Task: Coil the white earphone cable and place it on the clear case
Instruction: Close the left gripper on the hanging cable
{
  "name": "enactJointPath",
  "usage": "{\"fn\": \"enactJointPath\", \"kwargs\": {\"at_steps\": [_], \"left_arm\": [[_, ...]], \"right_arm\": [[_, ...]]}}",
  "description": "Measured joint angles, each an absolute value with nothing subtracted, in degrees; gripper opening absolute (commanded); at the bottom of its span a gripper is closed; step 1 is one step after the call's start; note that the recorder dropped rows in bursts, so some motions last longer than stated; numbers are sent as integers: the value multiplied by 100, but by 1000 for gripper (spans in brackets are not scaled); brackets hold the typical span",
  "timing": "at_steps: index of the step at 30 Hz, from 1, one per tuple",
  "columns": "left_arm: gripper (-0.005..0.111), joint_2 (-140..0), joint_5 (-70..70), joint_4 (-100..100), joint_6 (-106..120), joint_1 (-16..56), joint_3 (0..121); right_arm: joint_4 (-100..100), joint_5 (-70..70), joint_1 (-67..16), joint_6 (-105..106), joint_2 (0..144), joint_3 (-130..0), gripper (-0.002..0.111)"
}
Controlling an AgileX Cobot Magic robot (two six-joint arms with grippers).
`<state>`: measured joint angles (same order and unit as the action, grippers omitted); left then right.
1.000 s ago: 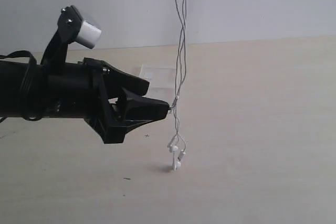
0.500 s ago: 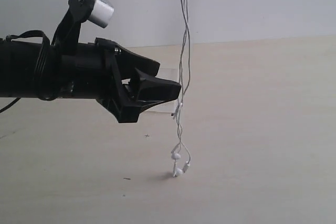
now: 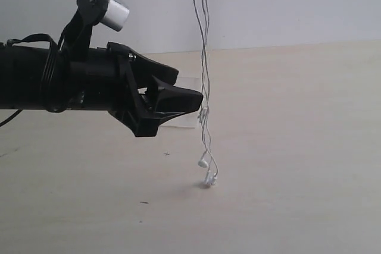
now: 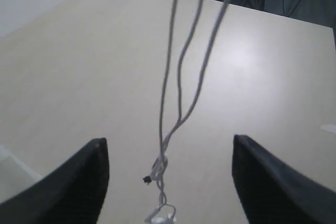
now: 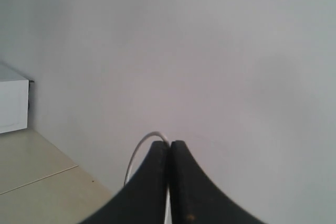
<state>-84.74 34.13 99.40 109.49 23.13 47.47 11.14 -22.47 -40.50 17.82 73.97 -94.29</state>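
Pale desk (image 3: 286, 147) is seen beneath the white earphone cable (image 3: 205, 87), which is hung vertically from the right gripper (image 5: 169, 150), its jaws closed on it. The left gripper (image 4: 168, 179) jaws are spread wide, empty, just beside the strands. The clear case (image 3: 186, 122) is partly hidden behind.

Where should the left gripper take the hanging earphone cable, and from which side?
Take the white earphone cable on its bundled strands just above the earbuds, coming in level from the exterior view's left. It hangs near-vertical from the shut right gripper, and the open left gripper is lined up with it between its fingers.
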Motion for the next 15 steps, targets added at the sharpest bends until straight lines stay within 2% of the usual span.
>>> {"fn": "enactJointPath", "kwargs": {"at_steps": [15], "left_arm": [[66,-8987,3366,9940,10926,2314,5186]], "right_arm": [[1193,-2374,-4050,1782,7682,-9996,0]]}}
